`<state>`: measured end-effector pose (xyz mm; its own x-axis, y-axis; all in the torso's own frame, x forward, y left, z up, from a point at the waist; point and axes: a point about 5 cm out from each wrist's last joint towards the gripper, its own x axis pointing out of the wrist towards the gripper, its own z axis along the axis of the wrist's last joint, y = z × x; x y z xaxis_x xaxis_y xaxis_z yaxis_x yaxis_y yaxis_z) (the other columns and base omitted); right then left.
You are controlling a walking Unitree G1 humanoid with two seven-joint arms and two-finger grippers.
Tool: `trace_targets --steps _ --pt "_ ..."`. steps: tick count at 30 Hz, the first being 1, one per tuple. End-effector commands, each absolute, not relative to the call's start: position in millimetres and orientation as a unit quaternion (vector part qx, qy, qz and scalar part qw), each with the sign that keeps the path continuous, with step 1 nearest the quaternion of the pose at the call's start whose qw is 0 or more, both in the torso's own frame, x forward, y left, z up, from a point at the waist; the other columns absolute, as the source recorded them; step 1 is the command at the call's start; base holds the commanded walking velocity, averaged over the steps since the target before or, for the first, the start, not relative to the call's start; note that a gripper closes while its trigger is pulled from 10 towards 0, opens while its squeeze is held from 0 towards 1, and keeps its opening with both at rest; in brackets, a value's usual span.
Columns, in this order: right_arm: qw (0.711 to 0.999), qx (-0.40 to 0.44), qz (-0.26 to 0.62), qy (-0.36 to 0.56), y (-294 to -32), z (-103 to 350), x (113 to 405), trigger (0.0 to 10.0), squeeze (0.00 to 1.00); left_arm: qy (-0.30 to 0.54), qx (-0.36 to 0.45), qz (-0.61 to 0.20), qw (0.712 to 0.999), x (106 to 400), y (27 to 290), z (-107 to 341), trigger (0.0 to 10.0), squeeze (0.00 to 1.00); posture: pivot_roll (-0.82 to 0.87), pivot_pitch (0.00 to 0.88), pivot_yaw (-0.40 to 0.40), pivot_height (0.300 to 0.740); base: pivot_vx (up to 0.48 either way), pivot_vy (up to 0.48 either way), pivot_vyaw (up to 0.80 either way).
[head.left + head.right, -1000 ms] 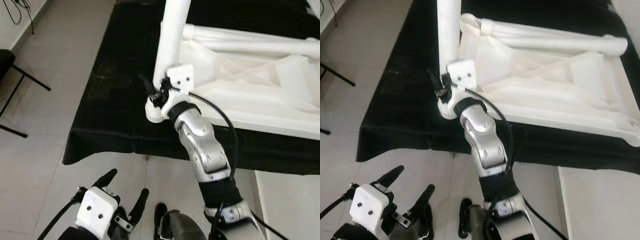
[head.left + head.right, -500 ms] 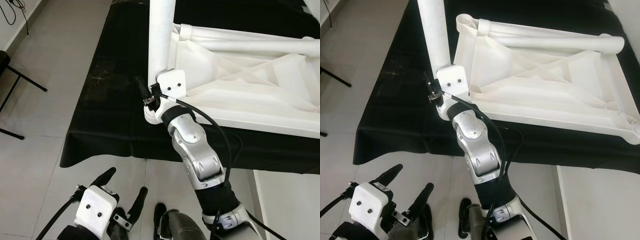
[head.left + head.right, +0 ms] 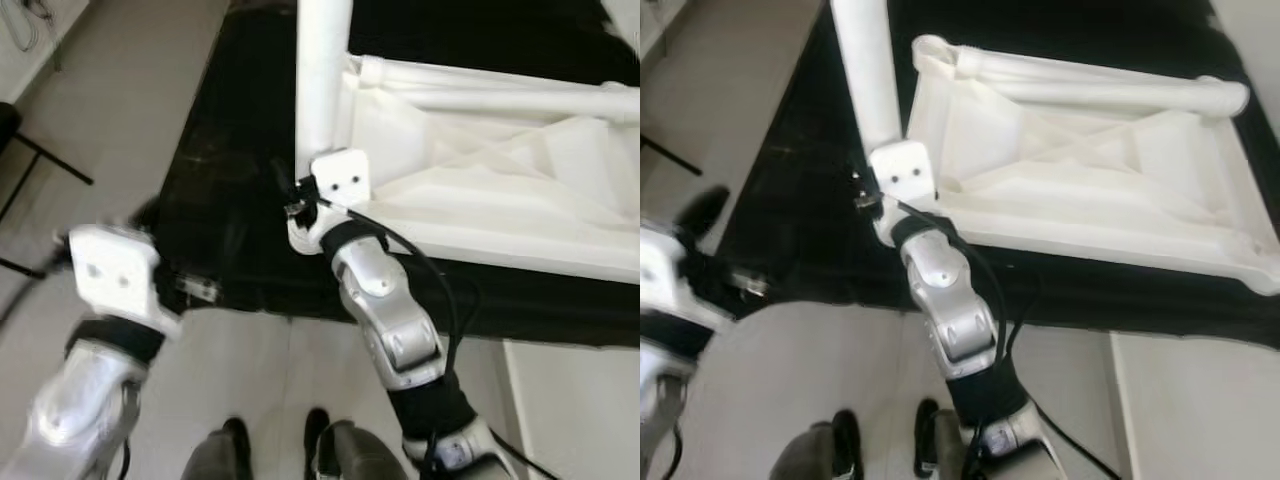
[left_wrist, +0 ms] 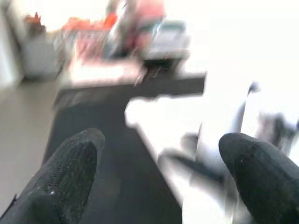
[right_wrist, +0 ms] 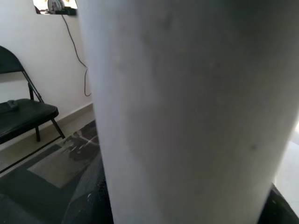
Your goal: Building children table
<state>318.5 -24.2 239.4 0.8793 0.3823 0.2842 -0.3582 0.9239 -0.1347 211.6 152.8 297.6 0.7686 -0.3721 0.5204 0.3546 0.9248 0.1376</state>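
The white plastic tabletop [image 3: 520, 200] lies upside down on a black cloth [image 3: 230, 130]. A white table leg [image 3: 322, 90] stands upright at its near-left corner, and my right gripper [image 3: 296, 196] is shut on the leg's base there. In the right wrist view the leg [image 5: 187, 107] fills the picture at close range. A second white leg [image 3: 1090, 85] lies along the tabletop's far side. My left gripper [image 3: 185, 250] is raised and blurred, left of the held leg over the cloth's front edge. Its fingers [image 4: 70, 172] stand wide open with nothing between them.
A black folding chair [image 5: 23, 112] stands by the wall to the left, with cables [image 3: 30, 15] hanging there. The cloth's front edge drops to a tiled floor [image 3: 250, 380]. A white surface [image 3: 580, 410] sits at the lower right. My feet [image 3: 320, 430] stand below.
My left arm has swung up from in front of the table to the cloth's front edge, blurred. The right gripper stays on the leg, which now stands straighter.
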Motion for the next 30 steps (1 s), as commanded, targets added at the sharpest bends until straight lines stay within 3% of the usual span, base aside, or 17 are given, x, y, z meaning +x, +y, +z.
trace_targets --steps 1,8,22,23,24,25,30 --pt "0.981 -0.01 0.189 -0.035 -13 192 320 10.0 0.0 -0.271 -0.005 -0.244 0.931 217 150 306 10.0 0.0 -0.15 0.314 -0.096 0.74 0.0 0.0 0.0" --pt "0.98 -0.007 0.196 -0.04 -9 195 318 10.0 0.0 -0.293 -0.015 -0.391 0.872 239 124 355 10.0 0.0 -0.14 0.301 -0.09 0.74 0.0 0.0 0.0" --pt "0.977 -0.001 0.206 -0.044 0 197 315 10.0 0.0 -0.195 -0.054 -0.478 0.855 288 112 394 10.0 0.0 -0.16 0.294 -0.076 0.74 0.0 0.0 0.0" --pt "0.977 -0.001 0.207 -0.045 0 197 315 10.0 0.0 -0.179 -0.052 -0.495 0.849 289 110 394 1.5 0.0 -0.16 0.294 -0.073 0.74 0.0 0.0 0.0" --pt "0.977 -0.001 0.207 -0.045 0 197 315 10.0 0.0 -0.179 -0.052 -0.495 0.849 289 110 394 1.5 0.0 -0.16 0.294 -0.073 0.74 0.0 0.0 0.0" --pt "0.977 -0.001 0.206 -0.044 1 197 315 10.0 0.0 -0.151 -0.043 -0.528 0.835 289 105 390 0.0 0.0 -0.16 0.293 -0.069 0.74 0.0 0.0 0.0" --pt "0.978 0.0 0.206 -0.044 1 197 315 10.0 0.0 -0.119 -0.02 -0.556 0.822 288 97 382 0.0 0.0 -0.16 0.295 -0.069 0.74 0.0 0.0 0.0"
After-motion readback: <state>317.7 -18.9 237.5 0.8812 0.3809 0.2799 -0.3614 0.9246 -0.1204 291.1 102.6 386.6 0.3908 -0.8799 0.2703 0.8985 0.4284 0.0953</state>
